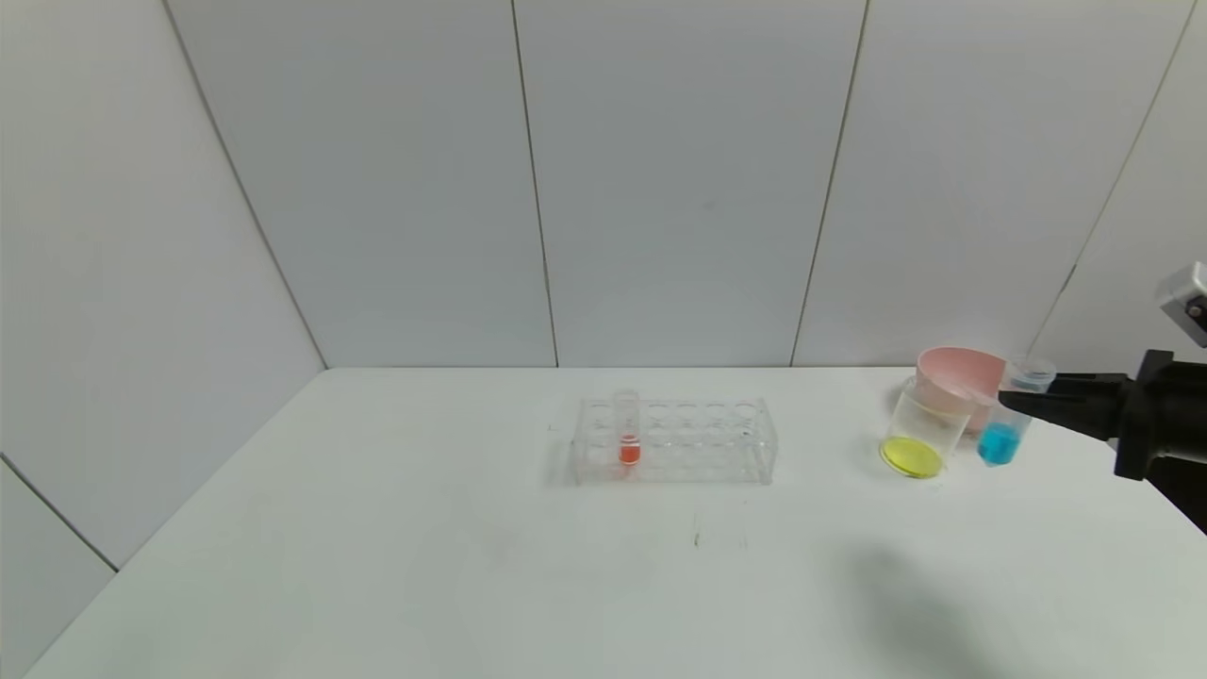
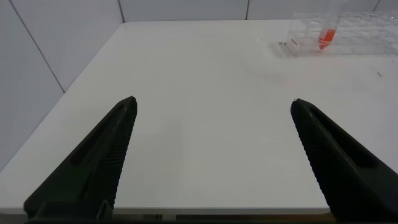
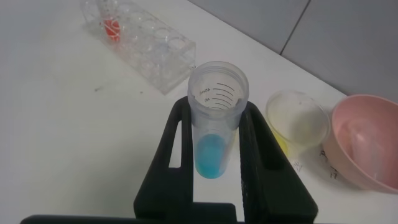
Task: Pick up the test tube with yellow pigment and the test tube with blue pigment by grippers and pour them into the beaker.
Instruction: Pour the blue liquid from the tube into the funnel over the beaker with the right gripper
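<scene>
I have the right pincer [image 1: 1014, 404] pinching the test tube with blue pigment [image 1: 1009, 424], one black finger on each side of the clear wall just above the light-blue liquid; the tube stands upright and looks raised off the white surface [image 1: 471, 566], though I cannot tell for certain. From the right wrist camera I look down into its open threaded mouth, with printed graduation marks inside the rim and the blue pooled at the bottom. Just beyond the pincer's tips sits one beaker [image 1: 919, 434], a clear straight-sided cup with a layer of yellow liquid covering its floor, close beside the held tube but apart from it. One pink bowl [image 1: 962, 377] stands right behind the beaker, apparently touching it. Well away from the right pincer, out toward the middle of the surface, is one clear tube rack [image 1: 674, 440] with two rows of round holes, and I count a single tube in it, the red-orange-liquid tube [image 1: 628, 429], upright in a hole near the end farthest from the pincer. My left pincer [image 2: 211, 162] hangs spread wide over bare surface, nothing between its fingers, with the rack far ahead of it.
</scene>
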